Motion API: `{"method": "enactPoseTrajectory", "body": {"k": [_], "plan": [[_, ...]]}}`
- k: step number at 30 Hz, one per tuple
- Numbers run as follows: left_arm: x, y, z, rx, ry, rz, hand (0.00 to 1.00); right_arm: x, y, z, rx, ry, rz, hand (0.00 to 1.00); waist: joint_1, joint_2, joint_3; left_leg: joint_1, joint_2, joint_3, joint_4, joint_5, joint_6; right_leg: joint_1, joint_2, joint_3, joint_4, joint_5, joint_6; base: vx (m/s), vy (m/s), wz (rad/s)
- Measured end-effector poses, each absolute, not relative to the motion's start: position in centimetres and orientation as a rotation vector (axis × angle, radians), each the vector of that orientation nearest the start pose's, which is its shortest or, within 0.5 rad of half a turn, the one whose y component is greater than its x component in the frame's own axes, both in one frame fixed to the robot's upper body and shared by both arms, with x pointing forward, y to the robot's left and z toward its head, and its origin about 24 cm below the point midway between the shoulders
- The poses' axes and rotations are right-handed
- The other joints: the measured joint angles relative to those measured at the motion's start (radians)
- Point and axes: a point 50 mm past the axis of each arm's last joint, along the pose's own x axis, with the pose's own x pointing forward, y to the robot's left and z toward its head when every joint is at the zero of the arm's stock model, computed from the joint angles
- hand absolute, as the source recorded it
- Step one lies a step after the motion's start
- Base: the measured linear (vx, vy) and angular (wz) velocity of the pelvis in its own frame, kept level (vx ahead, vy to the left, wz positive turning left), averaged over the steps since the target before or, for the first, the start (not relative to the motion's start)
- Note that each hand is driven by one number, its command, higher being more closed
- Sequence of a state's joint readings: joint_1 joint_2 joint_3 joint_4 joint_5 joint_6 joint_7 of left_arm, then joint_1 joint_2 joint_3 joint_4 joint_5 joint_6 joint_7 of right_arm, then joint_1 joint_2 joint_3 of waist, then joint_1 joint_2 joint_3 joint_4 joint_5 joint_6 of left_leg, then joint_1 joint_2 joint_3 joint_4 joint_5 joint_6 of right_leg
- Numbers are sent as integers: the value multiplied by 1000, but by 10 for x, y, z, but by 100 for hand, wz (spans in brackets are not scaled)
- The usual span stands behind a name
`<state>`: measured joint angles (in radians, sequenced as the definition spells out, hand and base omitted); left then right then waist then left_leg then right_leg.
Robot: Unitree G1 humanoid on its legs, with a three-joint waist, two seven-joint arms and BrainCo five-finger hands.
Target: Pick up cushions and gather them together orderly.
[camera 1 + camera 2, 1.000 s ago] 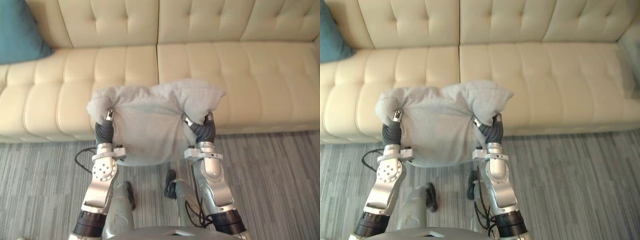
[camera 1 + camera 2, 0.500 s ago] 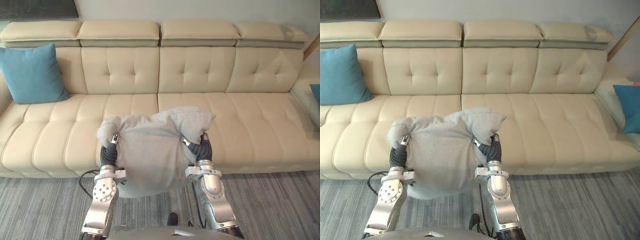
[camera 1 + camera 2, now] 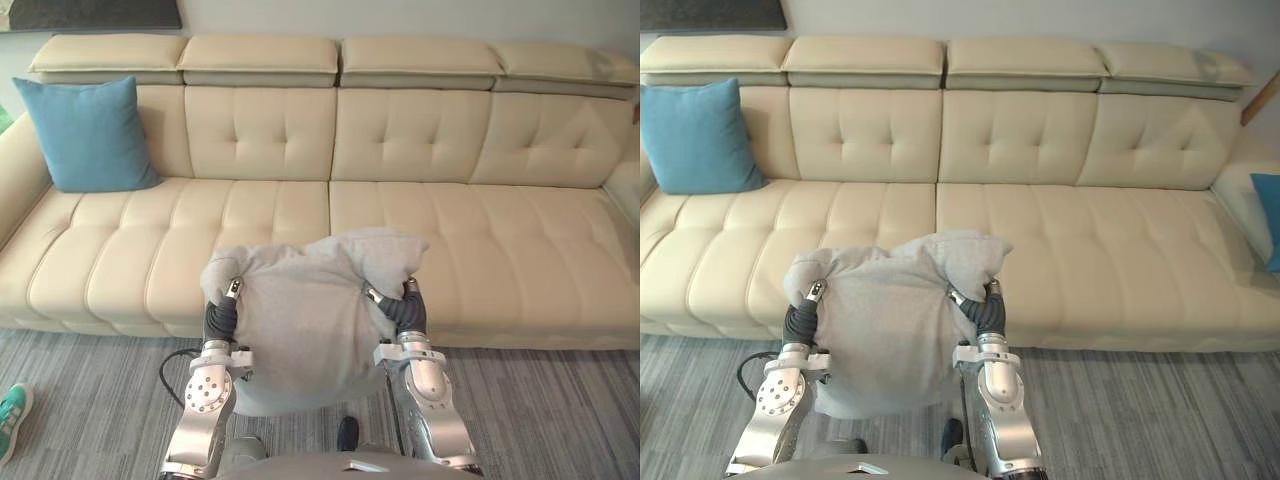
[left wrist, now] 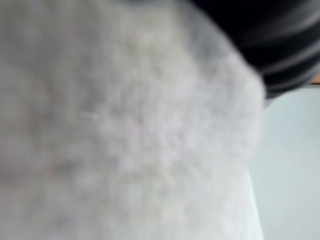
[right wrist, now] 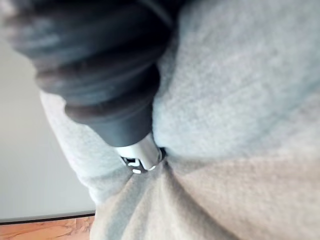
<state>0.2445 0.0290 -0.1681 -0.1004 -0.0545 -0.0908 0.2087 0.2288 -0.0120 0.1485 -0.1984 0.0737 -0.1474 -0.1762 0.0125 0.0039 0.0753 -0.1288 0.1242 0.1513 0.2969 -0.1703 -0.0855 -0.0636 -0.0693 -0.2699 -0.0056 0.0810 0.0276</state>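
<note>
Both arms were up, and the grey cushion [image 3: 300,330] hung between them, clear of the floor, in front of the cream sofa [image 3: 500,250]. The left hand [image 3: 220,318] had it at the nine o'clock edge and the right hand [image 3: 402,310] at the three o'clock edge. Each upper corner of the cushion flopped out over its hand. The fingers on the right were closed on the cloth, with the thumb on the near face, and the right wrist view showed a silver digit dug into a deep pucker of grey fabric. On the left, the thumb lay against the near face and pinched the corner. The rest of those fingers were buried behind the cushion, and the left wrist view gave grey fabric beside the dark cover.

Up at ten o'clock, a teal cushion [image 3: 90,135] stood upright against the sofa's backrest at that end. A second teal cushion [image 3: 1268,215] peeked in at three o'clock, on the far end. Grey striped carpet [image 3: 560,410] ran below the seat front, and at eight o'clock a person's green shoe [image 3: 12,420] rested on it.
</note>
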Motion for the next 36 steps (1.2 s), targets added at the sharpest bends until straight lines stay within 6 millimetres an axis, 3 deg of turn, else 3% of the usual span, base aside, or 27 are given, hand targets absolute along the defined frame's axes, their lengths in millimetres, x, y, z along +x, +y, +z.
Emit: {"method": "enactPoseTrajectory", "body": {"k": [2, 4, 5, 6, 7, 8, 9, 10, 12, 14, 15, 17, 19, 20, 21, 22, 25, 27, 30, 32, 33, 34, 35, 36], "plan": [[202, 138, 28, -62, 18, 113, 100, 207, -138, 65, 113, -174, -96, 100, 3, 0, 1, -16, 2, 8, 16, 7, -13, -30, -4, 12, 36, -28, -3, -5, 30, 4], [204, 139, 39, -69, -33, 120, 100, 207, -136, 78, 124, -229, -92, 100, 12, -10, 18, -68, 13, 29, 126, 13, -50, -40, -19, 28, 52, -37, -5, -21, 65, 4], [203, 140, 41, -67, -43, 121, 100, 208, -136, 81, 122, -241, -89, 100, 17, -25, 33, -112, 21, 61, 197, -17, -39, -38, -37, 39, 62, -46, 0, -103, 76, -10], [202, 138, 44, -75, -52, 119, 100, 208, -137, 83, 122, -252, -93, 100, 22, -21, 29, -124, 26, 75, 143, -34, -20, -43, -47, 51, 52, -51, 5, -100, 63, -52], [200, 135, 44, -112, -53, 138, 100, 208, -139, 89, 103, -279, -81, 100, 45, 59, 14, -141, 102, 84, 43, -24, -42, -61, 19, 47, 128, -104, -10, -29, 34, -56], [200, 135, 45, -113, -60, 140, 100, 209, -138, 90, 105, -283, -81, 100, 47, 70, 22, -149, 122, 95, 72, -7, -40, -97, 24, 44, 273, -137, -32, 66, 11, -48], [201, 139, 46, -91, -72, 136, 100, 208, -135, 84, 122, -255, -86, 100, 38, 17, 36, -141, 110, 115, 178, -19, -32, -78, -28, 66, 392, -312, 34, 79, 21, -14], [199, 139, 43, -92, -55, 139, 100, 207, -135, 81, 119, -240, -84, 100, 37, 14, 34, -143, 110, 100, 200, -43, -33, -66, -25, 72, 383, -315, 36, 110, 80, -25], [194, 142, 38, -87, -29, 145, 100, 206, -132, 79, 119, -227, -69, 100, 35, -3, 4, -162, 80, 96, 208, -65, 9, -94, -27, 133, 372, -317, 45, 138, 164, -41], [193, 146, 34, -73, -13, 151, 100, 213, -129, 69, 111, -194, -48, 100, 33, -47, -36, -189, 26, 147, 189, -95, 38, -182, -66, 214, 402, -329, 76, 235, 238, -59], [192, 148, 26, -71, 20, 160, 100, 218, -127, 60, 101, -158, -30, 100, 21, -53, -41, -190, 10, 175, 191, -109, 47, -190, -79, 241, 384, -320, 91, 240, 256, -60], [191, 154, 16, -60, 61, 181, 100, 223, -123, 47, 89, -104, 3, 100, 19, -54, -45, -190, -12, 208, 200, -109, 67, -193, -91, 287, 315, -267, 113, 250, 252, -73], [190, 159, 13, -52, 75, 199, 100, 224, -119, 39, 81, -67, 29, 100, 32, -46, -52, -218, -24, 197, 257, -104, 75, -169, -105, 314, 215, -173, 93, 293, 288, -81], [196, 158, 18, -47, 50, 183, 100, 227, -122, 41, 74, -77, 25, 100, 28, -53, -50, -309, -33, 150, 363, -106, 98, -181, -138, 318, 210, -162, 95, 259, 317, -50], [199, 154, 20, -56, 39, 173, 100, 231, -125, 44, 57, -92, 28, 100, 29, -32, -61, -287, -50, 110, 193, -105, 89, -201, -132, 312, 226, -165, 100, 180, 290, -30], [202, 155, 19, -52, 42, 174, 100, 236, -124, 43, 51, -90, 35, 100, 21, -54, -64, -255, -86, 147, 145, -81, 129, -240, -166, 317, 297, -177, 116, 201, 240, -26], [201, 158, 17, -43, 52, 182, 100, 237, -124, 37, 45, -64, 44, 100, 14, -40, -57, -147, -97, 142, 91, -94, 157, -302, -166, 264, 590, -180, 84, 255, 172, -4], [199, 161, 16, -25, 56, 181, 100, 236, -122, 33, 56, -45, 42, 100, 9, -18, -43, -32, -98, 119, 13, -95, 159, -327, -130, 193, 747, -280, 36, 246, 52, 12], [199, 163, 16, -20, 56, 178, 100, 236, -122, 32, 61, -44, 44, 100, -16, -4, -32, 56, -96, 96, -33, -95, 159, -387, -73, 118, 657, -324, 4, 242, -55, 23], [199, 163, 14, -17, 60, 165, 100, 235, -122, 32, 62, -42, 54, 100, -26, -6, -19, 118, -91, 93, -38, -110, 133, -390, -23, 83, 469, -237, -11, 275, -116, 30], [199, 164, 14, -9, 61, 163, 100, 234, -121, 31, 64, -39, 61, 100, -30, -28, -19, 152, -108, 85, -30, -139, 98, -361, -5, 73, 309, -32, -39, 278, -125, 23], [201, 163, 12, -13, 67, 162, 100, 234, -123, 31, 50, -42, 67, 100, -28, -25, -10, 167, -118, 61, -16, -183, 85, -343, -6, 60, 288, 27, -63, 308, -134, 4], [203, 157, 11, -41, 69, 158, 100, 236, -128, 33, 26, -50, 69, 100, -16, 14, 1, 162, -79, 59, 5, -191, 79, -329, 25, 61, 268, 27, -67, 202, -102, -4], [205, 155, 13, -45, 62, 147, 100, 236, -131, 34, 17, -52, 69, 100, -16, 26, 7, 162, -70, 45, 1, -191, 79, -317, 37, 52, 247, 24, -68, 235, -142, -1]]}}
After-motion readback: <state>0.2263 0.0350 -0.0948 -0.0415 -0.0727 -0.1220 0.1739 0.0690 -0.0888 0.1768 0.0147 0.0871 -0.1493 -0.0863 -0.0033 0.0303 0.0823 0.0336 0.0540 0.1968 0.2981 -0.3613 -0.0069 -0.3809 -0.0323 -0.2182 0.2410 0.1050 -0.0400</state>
